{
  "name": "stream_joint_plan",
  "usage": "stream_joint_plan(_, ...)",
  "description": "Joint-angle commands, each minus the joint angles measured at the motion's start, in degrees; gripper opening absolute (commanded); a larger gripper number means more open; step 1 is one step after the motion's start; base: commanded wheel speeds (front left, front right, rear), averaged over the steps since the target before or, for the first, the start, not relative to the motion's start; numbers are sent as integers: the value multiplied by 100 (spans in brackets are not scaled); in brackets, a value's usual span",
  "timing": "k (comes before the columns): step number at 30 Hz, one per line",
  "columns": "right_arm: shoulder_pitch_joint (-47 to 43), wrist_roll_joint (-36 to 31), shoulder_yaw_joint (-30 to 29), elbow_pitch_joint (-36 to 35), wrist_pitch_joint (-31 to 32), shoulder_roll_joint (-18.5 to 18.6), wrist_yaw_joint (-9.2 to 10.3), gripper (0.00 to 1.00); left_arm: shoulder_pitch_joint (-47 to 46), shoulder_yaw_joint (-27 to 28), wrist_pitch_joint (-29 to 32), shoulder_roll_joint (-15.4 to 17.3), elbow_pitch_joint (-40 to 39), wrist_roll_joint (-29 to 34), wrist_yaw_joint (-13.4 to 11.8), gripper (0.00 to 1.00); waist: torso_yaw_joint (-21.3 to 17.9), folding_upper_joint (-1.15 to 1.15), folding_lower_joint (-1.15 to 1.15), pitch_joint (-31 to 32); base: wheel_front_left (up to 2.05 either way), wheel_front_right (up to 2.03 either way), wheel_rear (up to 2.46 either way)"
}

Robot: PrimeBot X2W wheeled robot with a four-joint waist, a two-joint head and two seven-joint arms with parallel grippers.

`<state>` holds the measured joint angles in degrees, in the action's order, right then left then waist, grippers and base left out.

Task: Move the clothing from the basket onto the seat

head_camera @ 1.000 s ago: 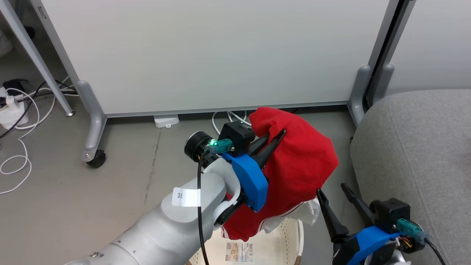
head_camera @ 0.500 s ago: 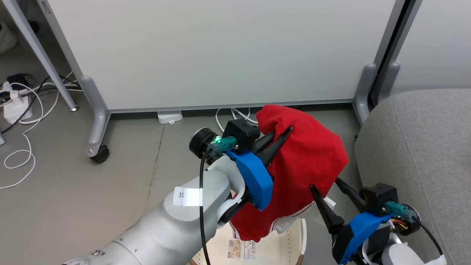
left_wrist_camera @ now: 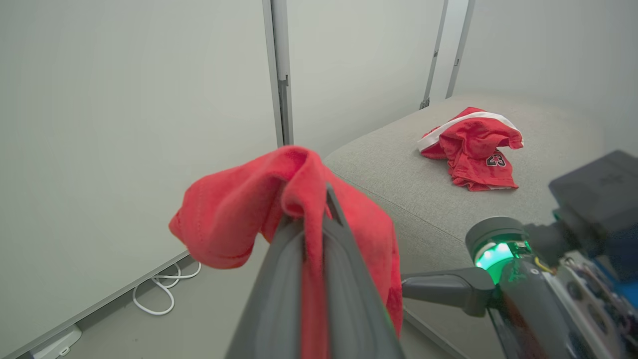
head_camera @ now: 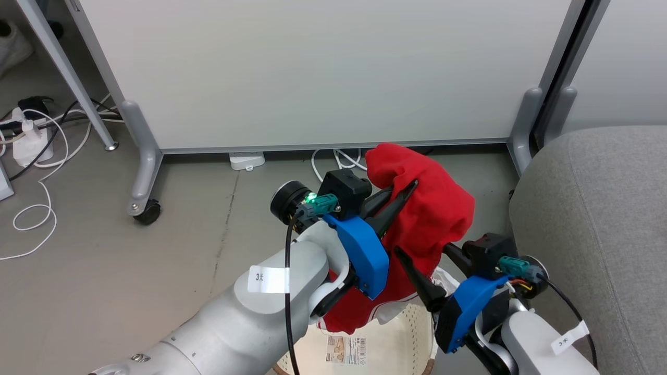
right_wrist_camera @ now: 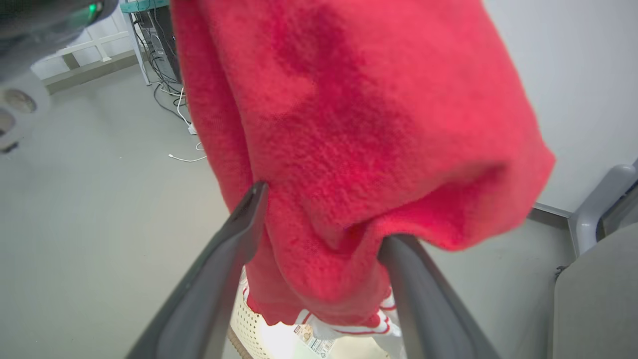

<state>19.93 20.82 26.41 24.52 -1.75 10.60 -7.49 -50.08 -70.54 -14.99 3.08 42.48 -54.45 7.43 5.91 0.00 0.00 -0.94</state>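
Note:
My left gripper (head_camera: 405, 190) is shut on a red garment of the clothing (head_camera: 435, 211), which hangs from it above the basket (head_camera: 411, 341). In the left wrist view the fingertips (left_wrist_camera: 329, 197) pinch a fold of the cloth (left_wrist_camera: 234, 214). My right gripper (head_camera: 424, 252) is open, its fingers on either side of the garment's lower part. The right wrist view shows red fabric (right_wrist_camera: 359, 124) between the spread fingers (right_wrist_camera: 249, 209). A second red garment (left_wrist_camera: 473, 149), printed 23, lies on the grey seat (left_wrist_camera: 394, 169), which also shows in the head view (head_camera: 599, 208).
A white partition panel (head_camera: 312, 73) on grey feet with a castor (head_camera: 148, 212) stands behind. Cables (head_camera: 31, 156) and a power strip lie on the grey floor at the left. A paper label (head_camera: 346, 350) lies inside the basket.
My right gripper has come to the left, from beside the seat to the hanging garment, and its open fingers now straddle the cloth. The left gripper keeps its hold.

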Motion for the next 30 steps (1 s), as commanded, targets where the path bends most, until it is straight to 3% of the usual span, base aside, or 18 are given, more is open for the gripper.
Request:
stream_joint_plan(1,220,90,148,118,-98,-5,-1,100,-90,4,-29,-4,11,4,7,0,5,0,0,-4,0,0,0)
stream_joint_plan(14,924,379,703,1058,-551,-248,-1,100,-3,-63,-29,-8,-11,-43,7,0,14,0,0,26,0,0,0)
stream_joint_plan(16,992,424,729,1180,-610,-277,-1,46,4,-69,-29,-9,-15,-37,7,0,20,0,0,31,0,0,0)
stream_joint_plan(17,992,424,729,1180,-610,-277,-1,46,4,-69,-29,-9,-15,-37,7,0,20,0,0,31,0,0,0)
stream_joint_plan(18,1025,441,734,1241,-642,-293,-1,29,9,-73,-29,-9,-15,-41,7,0,23,0,0,31,0,0,0)
stream_joint_plan(19,1054,462,725,1301,-678,-303,-1,4,14,-78,-29,-10,-16,-42,7,0,26,0,0,33,0,0,0)
stream_joint_plan(20,1076,470,725,1355,-716,-317,-1,0,20,-83,-29,-10,-16,-46,7,0,27,0,0,34,0,0,0)
stream_joint_plan(30,1250,544,752,1752,-968,-424,-1,0,49,-117,-29,-12,7,-82,7,0,2,0,0,61,0,0,0)
